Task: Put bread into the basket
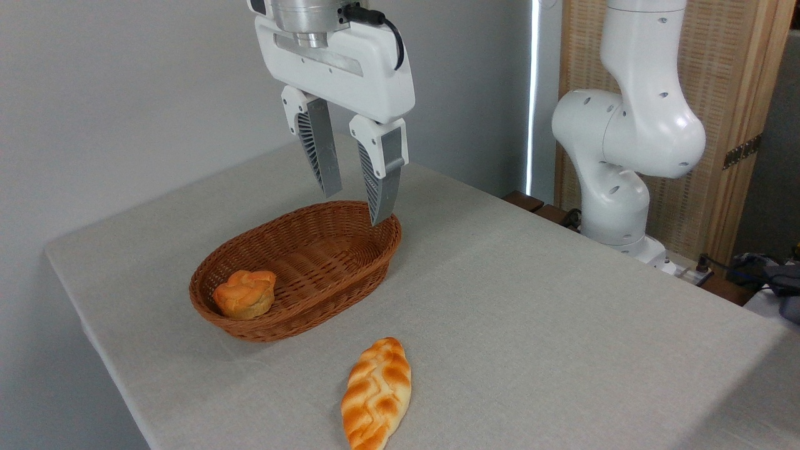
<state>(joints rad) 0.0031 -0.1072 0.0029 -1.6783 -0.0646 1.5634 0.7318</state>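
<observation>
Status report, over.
End effector open, empty, above basket. Bread on table, outside basket. Small bun in basket. Path clear.

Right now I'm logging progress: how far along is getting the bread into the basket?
Hardly started. Done: only a small round bun sits in the basket, which isn't the loaf meant. In hand: nothing; the hand hangs open and empty above the basket's far end. Left: the braided bread lies on the table in front of the basket, ungrasped, needing pickup and placement.
</observation>
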